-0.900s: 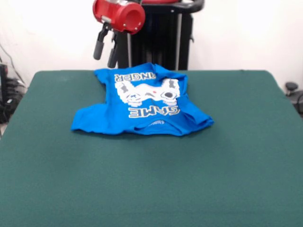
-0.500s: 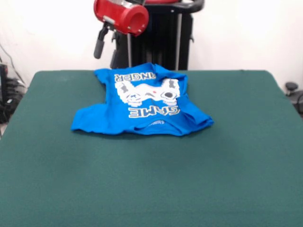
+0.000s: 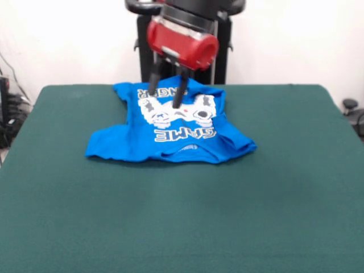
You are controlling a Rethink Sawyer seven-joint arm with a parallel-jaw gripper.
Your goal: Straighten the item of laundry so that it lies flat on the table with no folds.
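The bright blue T-shirt (image 3: 170, 128) with the white-and-grey game controller print and white lettering lies on the dark green table (image 3: 182, 210), toward its far side. Its far hem is folded over, cutting off the lettering, and its near right edge is wrinkled. My gripper (image 3: 165, 96) hangs from a red cylinder, fingers spread apart, open and empty. It hovers over the shirt's far part, above the controller print.
The robot's black pedestal (image 3: 193, 57) stands behind the table's far edge. Cables and dark gear (image 3: 8, 114) lie off the table's left side. A small black thing (image 3: 350, 105) sits off the right side.
The gripper has moved from a little left of centre, behind the table's edge, rightward and toward the camera, and now stands over the shirt's far part. The shirt has not moved.
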